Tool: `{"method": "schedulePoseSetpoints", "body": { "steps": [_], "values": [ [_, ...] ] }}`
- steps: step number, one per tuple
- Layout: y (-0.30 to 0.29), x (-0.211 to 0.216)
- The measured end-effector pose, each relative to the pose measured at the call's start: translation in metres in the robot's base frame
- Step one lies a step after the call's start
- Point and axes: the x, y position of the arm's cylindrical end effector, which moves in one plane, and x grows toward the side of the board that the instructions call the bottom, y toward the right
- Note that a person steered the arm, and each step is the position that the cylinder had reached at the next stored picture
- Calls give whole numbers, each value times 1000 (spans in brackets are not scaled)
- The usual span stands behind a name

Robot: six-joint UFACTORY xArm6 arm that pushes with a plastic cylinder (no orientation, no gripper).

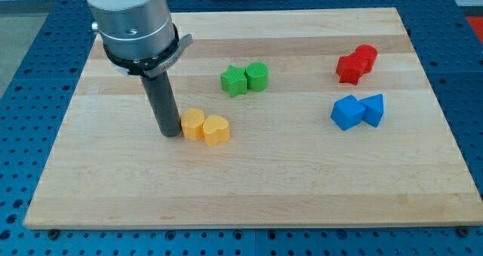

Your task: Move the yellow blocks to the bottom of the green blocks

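Observation:
Two yellow blocks lie side by side left of the board's middle: a yellow hexagon-like block (193, 124) and a yellow heart-shaped block (216, 130), touching each other. Two green blocks sit above and to their right: a green star-shaped block (235, 81) and a green rounded block (256, 76), also touching. My tip (170, 134) rests on the board just left of the yellow hexagon-like block, right against it or nearly so. The yellow pair lies below and left of the green pair.
Two red blocks (356, 64) sit at the upper right. A blue cube (347, 112) and a blue triangular block (373, 109) sit below them. The wooden board (249, 188) lies on a blue perforated table; the arm's grey body (132, 18) hangs over the upper left.

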Motion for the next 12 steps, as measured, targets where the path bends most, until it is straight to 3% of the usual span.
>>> {"method": "schedulePoseSetpoints", "body": {
  "steps": [4,7,10,12],
  "values": [
    [6,31],
    [108,21],
    [84,-13],
    [105,-21]
  ]
}}
